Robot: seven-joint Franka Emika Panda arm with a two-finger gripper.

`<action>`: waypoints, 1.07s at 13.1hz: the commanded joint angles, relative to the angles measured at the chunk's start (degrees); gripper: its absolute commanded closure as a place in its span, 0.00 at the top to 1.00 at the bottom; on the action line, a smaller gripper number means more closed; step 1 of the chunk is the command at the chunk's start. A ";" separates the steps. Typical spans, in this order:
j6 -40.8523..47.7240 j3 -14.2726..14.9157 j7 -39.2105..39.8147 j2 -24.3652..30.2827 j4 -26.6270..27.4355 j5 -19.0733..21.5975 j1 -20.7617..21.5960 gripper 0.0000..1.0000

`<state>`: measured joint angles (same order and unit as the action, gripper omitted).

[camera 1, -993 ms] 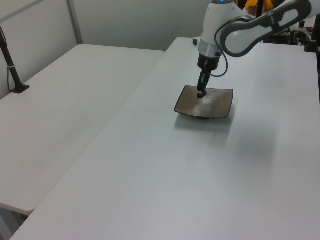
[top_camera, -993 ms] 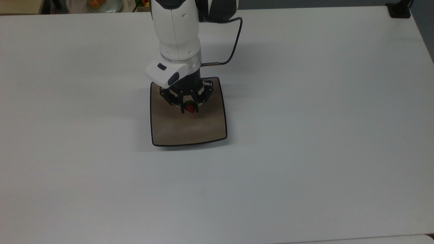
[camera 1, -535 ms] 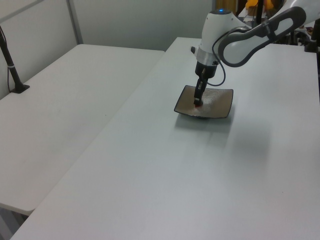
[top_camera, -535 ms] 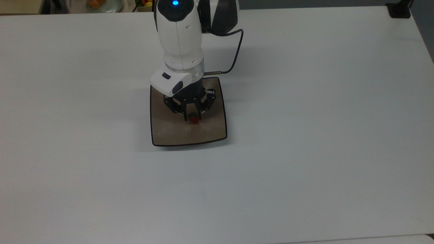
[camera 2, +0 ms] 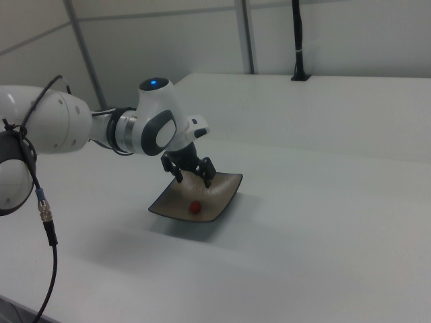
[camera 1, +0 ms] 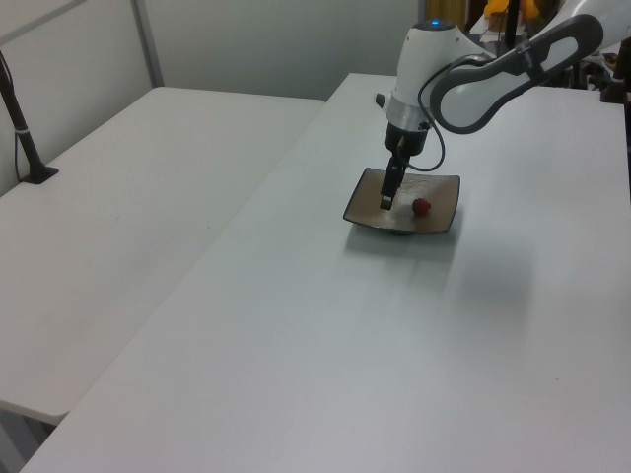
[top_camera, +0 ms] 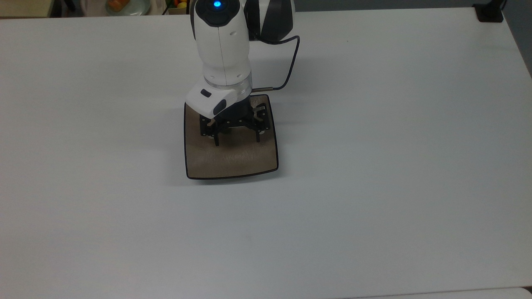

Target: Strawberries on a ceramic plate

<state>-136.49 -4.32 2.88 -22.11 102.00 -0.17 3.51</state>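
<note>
Strawberry [camera 2: 194, 207] lies on ceramic plate [camera 2: 219, 200], at 6 o'clock below the tool [camera 2: 194, 177] in the right view. Tool spread wide, holding nothing.

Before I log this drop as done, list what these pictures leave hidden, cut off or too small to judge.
- Top view: the pincer and the wrist above it cover the far half of the ceramic plate.
- Left view: the strawberry lies on the plate as a red speck, too small to show its cap or which way it lies.
- Right view: the strawberry is again too small for detail.
- Right view: the arm is cut off by the right view's left edge.
</note>
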 commanded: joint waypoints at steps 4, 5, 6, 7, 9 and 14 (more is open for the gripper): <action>15.95 0.54 -0.42 10.92 -0.92 -0.62 0.10 1.00; 18.08 0.54 -0.42 12.25 -1.62 -0.54 0.10 1.00; 20.54 0.54 -0.16 13.57 -1.89 -0.62 0.10 1.00; 22.39 0.54 -0.07 14.97 -2.24 -0.54 0.10 1.00; 26.87 1.59 0.20 17.96 -3.03 -0.19 0.18 1.00; 36.01 2.74 -0.50 22.62 -4.44 4.00 0.80 1.00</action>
<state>-104.69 -2.57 2.87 -2.27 97.38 0.10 3.23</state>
